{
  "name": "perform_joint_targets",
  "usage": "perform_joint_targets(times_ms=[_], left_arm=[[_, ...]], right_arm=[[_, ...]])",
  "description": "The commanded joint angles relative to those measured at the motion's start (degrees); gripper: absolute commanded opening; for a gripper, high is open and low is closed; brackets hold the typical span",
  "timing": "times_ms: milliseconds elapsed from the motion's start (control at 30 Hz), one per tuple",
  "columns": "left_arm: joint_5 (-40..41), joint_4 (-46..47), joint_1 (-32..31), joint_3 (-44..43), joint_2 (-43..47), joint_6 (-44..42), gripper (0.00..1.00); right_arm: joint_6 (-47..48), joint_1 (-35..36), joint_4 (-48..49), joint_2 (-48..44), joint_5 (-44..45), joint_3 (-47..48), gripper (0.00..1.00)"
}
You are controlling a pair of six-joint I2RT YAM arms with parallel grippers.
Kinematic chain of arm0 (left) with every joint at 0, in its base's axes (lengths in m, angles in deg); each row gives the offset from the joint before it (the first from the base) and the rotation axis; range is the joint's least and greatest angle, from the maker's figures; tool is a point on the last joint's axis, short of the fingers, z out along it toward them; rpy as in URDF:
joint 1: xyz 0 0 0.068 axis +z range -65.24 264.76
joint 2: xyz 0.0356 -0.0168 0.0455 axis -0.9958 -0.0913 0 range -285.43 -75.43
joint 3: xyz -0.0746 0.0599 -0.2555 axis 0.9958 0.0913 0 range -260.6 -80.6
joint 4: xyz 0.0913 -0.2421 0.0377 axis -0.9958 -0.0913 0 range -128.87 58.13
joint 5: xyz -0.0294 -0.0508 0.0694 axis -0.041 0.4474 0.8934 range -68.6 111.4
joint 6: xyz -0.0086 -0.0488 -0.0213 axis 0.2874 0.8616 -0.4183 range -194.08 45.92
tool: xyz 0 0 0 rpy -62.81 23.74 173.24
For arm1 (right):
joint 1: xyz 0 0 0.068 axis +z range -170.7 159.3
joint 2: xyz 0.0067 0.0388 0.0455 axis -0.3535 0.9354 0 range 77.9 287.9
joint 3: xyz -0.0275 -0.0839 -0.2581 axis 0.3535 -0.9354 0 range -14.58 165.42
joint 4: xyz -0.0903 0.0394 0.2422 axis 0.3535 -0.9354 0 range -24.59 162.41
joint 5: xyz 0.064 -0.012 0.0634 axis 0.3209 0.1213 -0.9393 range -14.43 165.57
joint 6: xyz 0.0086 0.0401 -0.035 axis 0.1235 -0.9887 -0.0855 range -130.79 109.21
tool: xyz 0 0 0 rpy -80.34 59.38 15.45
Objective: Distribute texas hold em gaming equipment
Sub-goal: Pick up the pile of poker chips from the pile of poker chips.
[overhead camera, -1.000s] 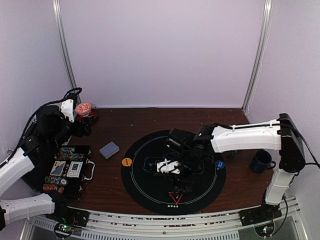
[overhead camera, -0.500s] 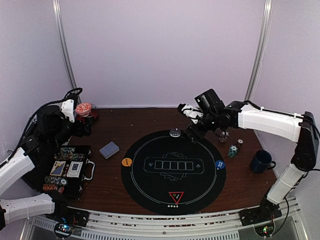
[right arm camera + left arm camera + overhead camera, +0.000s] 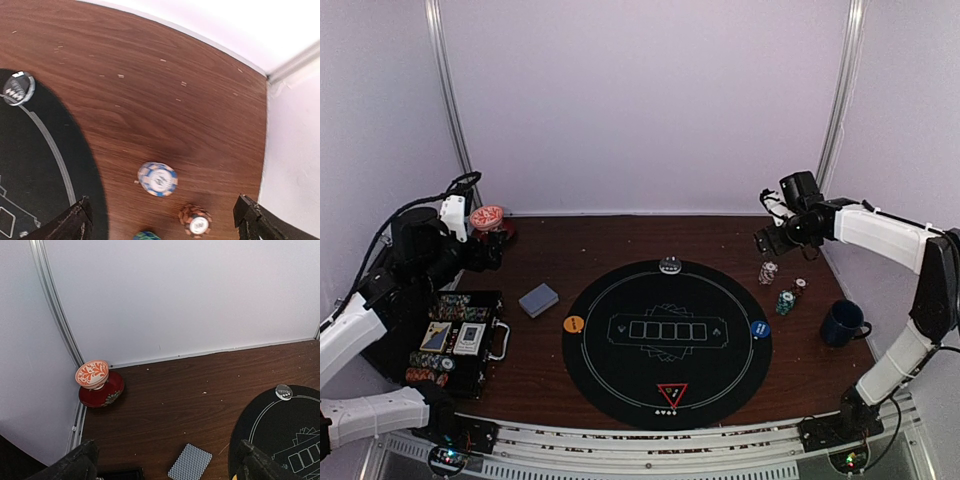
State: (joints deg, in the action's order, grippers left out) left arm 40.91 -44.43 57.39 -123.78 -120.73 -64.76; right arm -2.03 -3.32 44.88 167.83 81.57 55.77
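A grey-blue-backed card deck (image 3: 538, 299) (image 3: 190, 462) lies on the wood left of the round black mat (image 3: 620, 375). An orange button (image 3: 573, 324), a blue button (image 3: 760, 329), a red triangle marker (image 3: 672, 393) and a clear disc (image 3: 669, 265) sit on the mat's edge. Three small chip stacks (image 3: 768, 271) (image 3: 157, 179) stand right of the mat. My right gripper (image 3: 767, 222) (image 3: 162, 212) hangs open above them, holding nothing. My left gripper (image 3: 488, 256) (image 3: 166, 450) is open and empty to the back left of the deck.
An open black case (image 3: 495, 300) with chips and cards lies at the near left. An orange-and-white bowl (image 3: 488, 216) (image 3: 92, 374) on a round red pot stands in the back left corner. A dark blue mug (image 3: 842, 323) stands at the right. White walls enclose the table.
My right arm has swung from over the mat's middle to the back right, above the chip stacks. The left arm has hardly moved.
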Motion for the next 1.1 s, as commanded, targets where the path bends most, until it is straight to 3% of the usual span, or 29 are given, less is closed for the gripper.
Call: perform_joint_targets(times_ms=[0, 167, 433, 800, 1067], left_arm=[[1.4, -2.6, 0.2, -3.1, 1.9, 5.0, 0.98], [-0.3, -5.4, 0.1, -2.0, 5.0, 10.0, 0.98], [1.0, -4.1, 0.2, 1.8, 7.8, 11.6, 0.98], [-2.0, -2.1, 0.3, 4.1, 7.5, 11.0, 0.98], [-3.2, -1.9, 1.1, 4.7, 8.7, 11.9, 0.98]], right_arm=[[-1.4, -3.6, 0.5, -1.8, -0.9, -2.2, 1.00], [-2.0, -4.3, 2.1, 2.0, -1.4, -0.3, 1.00], [-3.8, -4.3, -5.9, 15.0, -6.1, 11.7, 0.98], [-4.7, -4.7, -2.0, 16.2, -3.0, 7.1, 0.96], [-4.7, -7.4, -1.9, 17.2, -7.8, 5.7, 0.90]])
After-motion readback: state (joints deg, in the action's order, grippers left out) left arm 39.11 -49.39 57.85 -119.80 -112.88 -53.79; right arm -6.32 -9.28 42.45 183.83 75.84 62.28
